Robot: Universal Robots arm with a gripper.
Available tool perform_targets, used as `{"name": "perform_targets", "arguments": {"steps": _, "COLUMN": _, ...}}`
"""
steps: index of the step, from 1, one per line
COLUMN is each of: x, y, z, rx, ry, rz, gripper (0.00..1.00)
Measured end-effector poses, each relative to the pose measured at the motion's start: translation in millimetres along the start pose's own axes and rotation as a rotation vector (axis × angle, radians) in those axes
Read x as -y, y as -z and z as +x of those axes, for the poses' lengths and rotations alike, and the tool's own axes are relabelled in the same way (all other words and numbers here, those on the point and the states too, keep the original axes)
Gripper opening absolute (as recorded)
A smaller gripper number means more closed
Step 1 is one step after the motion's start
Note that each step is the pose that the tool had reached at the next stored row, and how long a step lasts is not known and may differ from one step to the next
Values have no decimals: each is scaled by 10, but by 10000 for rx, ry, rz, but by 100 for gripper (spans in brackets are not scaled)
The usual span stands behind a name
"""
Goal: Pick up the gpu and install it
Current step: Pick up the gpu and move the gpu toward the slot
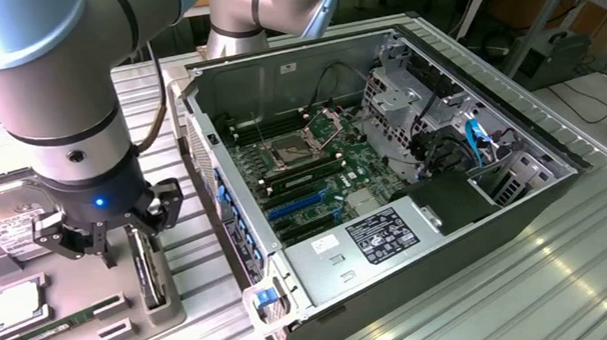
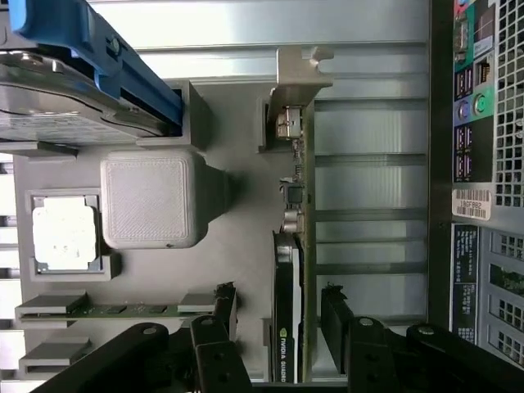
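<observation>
pincer (image 2: 278,304) spread astride upright green, black-fanned gpu (image 2: 288,266)

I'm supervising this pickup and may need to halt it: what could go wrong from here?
The open end effector straddles the gpu off-centre, so one finger may touch first and tilt it in the gray holder. The other finger sits near the memory stick and might clip it.

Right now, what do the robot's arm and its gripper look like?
The arm is made of thick silver-grey tubes with light blue joint caps and black rings. A black cable runs beside it. The gripper is black, with jointed fingers, and a small blue light glows above it.
</observation>
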State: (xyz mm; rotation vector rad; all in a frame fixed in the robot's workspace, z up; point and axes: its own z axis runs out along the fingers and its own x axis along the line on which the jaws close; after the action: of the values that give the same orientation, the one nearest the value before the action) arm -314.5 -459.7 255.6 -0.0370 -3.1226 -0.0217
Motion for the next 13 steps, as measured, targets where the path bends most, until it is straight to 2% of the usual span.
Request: {"name": "perform_targets", "arguments": {"steps": 13, "x": 0, "y": -229, "z": -73, "rx": -8, "ry": -60, "rz": -1, "gripper": 54}}
